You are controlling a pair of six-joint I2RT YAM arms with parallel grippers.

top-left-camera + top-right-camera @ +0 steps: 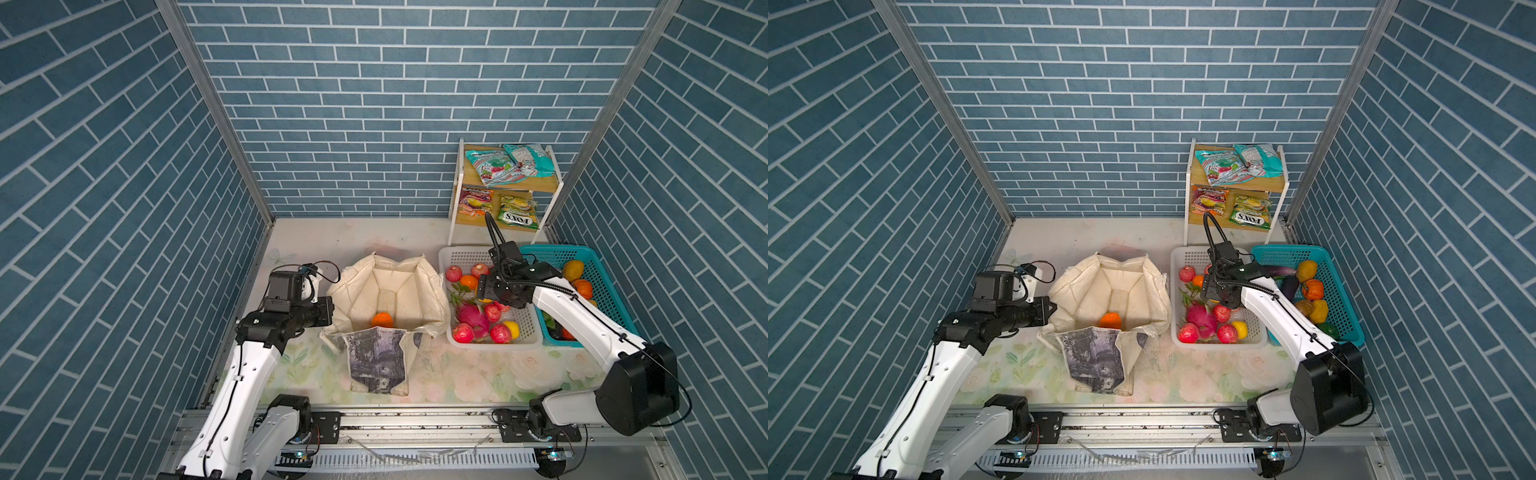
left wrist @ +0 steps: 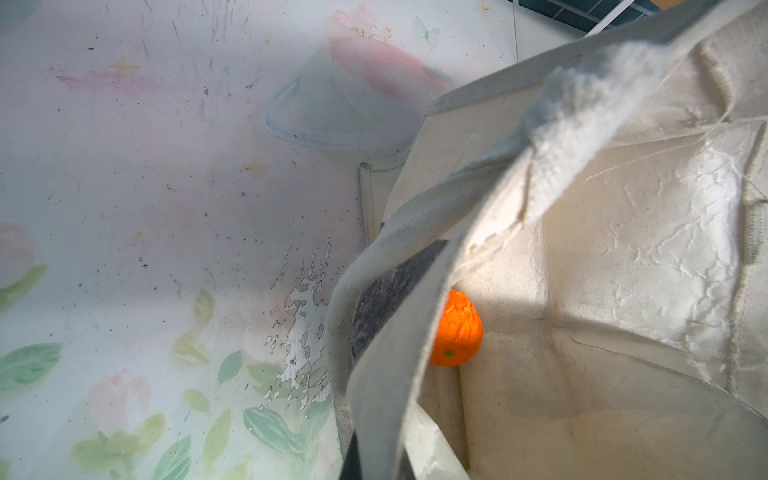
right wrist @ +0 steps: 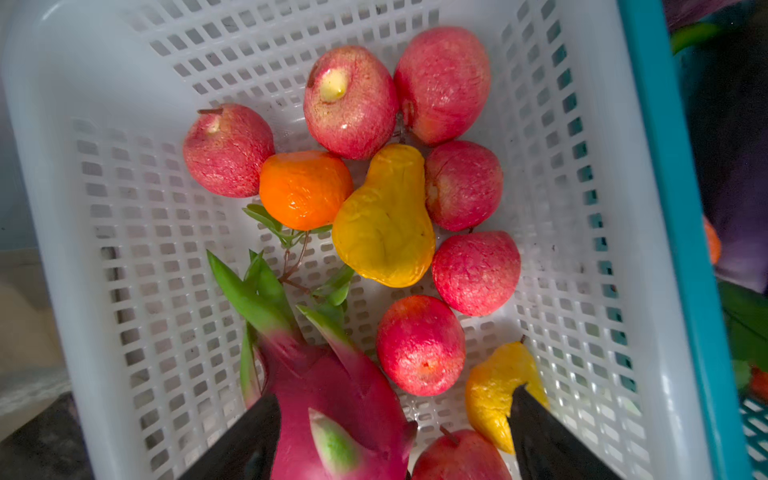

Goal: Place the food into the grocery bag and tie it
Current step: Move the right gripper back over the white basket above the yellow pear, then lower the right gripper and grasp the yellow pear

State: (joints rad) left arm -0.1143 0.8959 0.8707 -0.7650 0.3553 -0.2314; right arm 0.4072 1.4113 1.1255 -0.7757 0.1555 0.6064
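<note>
Picking step: right gripper (image 3: 395, 392) is still moving above the white basket (image 3: 124, 249), jaws spread wide with nothing held yet and the dragon fruit (image 3: 332, 395) lying below, nearer the front.
Grip tip: I'd centre on the fat pink body, not the green leaf tips, and squeeze slowly so it doesn't squirt out.
Watch out: an apple (image 3: 419, 345) and a yellow fruit (image 3: 494, 386) lie close by and could get pinched along with it.
Left gripper (image 1: 330, 309): clamped shut, looks like it's on the side rim of the grocery bag (image 1: 386, 286), propping the mouth open.
Bag: just beside the white basket, with one orange (image 1: 382, 320) at the bottom.
Other food: more in the teal basket (image 1: 598, 266), packets (image 1: 494, 168) on the shelf (image 1: 471, 166).
</note>
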